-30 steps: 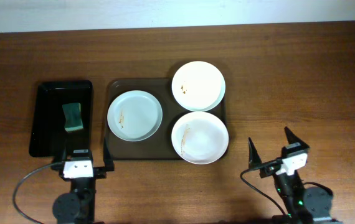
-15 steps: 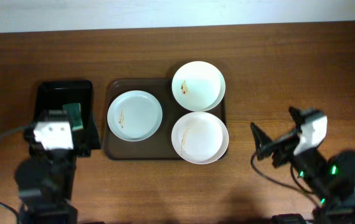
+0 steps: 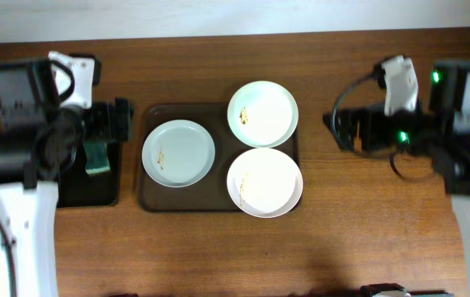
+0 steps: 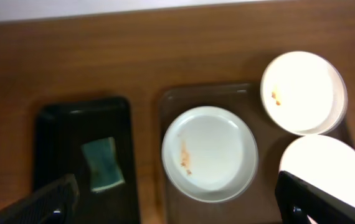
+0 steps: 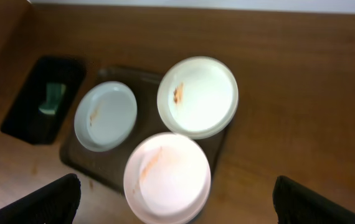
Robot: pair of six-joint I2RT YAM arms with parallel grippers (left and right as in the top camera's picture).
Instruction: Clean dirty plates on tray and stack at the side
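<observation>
Wood-grain table (image 3: 367, 247); three round white plates (image 3: 178, 153) on dark rounded tray (image 3: 151, 198); left end effector (image 4: 176, 186), right end effector (image 5: 176, 183) spread.

We see a wooden table (image 3: 367, 247) that fills nearly all of every view. Its top is mid-brown with a reddish tone, and the grain runs left to right. Along the far edge a plain white wall (image 3: 218, 16) meets the table and shows only as a narrow strip. The light is even and diffuse, and shadows on the wood are soft-edged. In the right wrist view the lower-left wood carries a pale sheen.
</observation>
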